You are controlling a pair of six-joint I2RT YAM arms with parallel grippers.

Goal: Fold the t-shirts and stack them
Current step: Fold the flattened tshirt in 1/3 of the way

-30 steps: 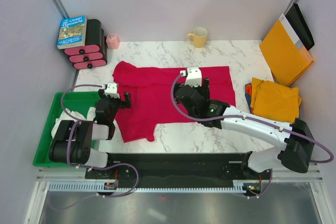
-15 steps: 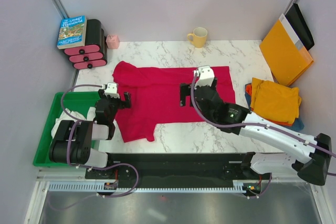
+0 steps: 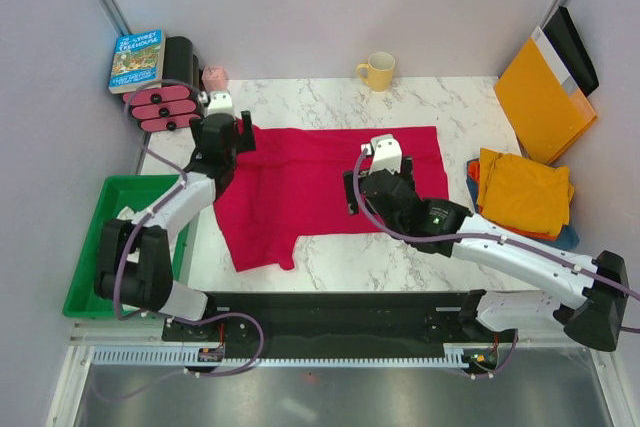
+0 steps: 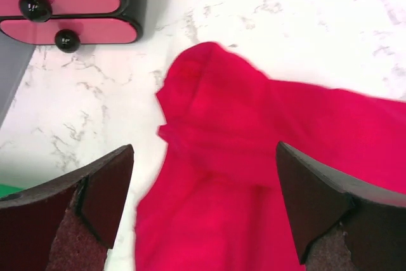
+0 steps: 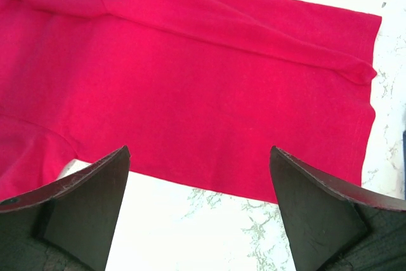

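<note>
The marble table (image 3: 440, 107) fills the middle of the top view. The crimson t-shirt (image 3: 300, 187) lies spread flat on it, left of centre, with its hem toward the right of the frame and one sleeve reaching toward the lower edge. Some folds are visible along its upper edge.

The green tray (image 3: 90, 277) sits at the lower left, beside the table's left edge. The orange-yellow envelope (image 3: 540, 102) leans against the wall at the upper right.

A stack of folded t-shirts (image 3: 522, 190) rests at the table's right edge, well apart from the crimson one. The top shirt is mustard-yellow, with orange-red and blue edges showing beneath.

The left gripper (image 3: 247, 134) hangs over the upper-left corner of the crimson t-shirt. In the left wrist view (image 4: 204, 150) its jaws stand wide apart with nothing between them, framing a bunched sleeve (image 4: 196, 87). The right gripper (image 3: 349, 195) hangs over the shirt's right-hand part. In the right wrist view (image 5: 198, 150) its jaws are likewise spread and empty above flat red cloth (image 5: 190, 80) and its lower edge. Neither gripper touches the cloth.

The pink drawer unit (image 3: 165, 107) stands at the upper left with a blue book (image 3: 137, 59) on top. A yellow mug (image 3: 378, 71) stands at the table's far edge, upper centre.
</note>
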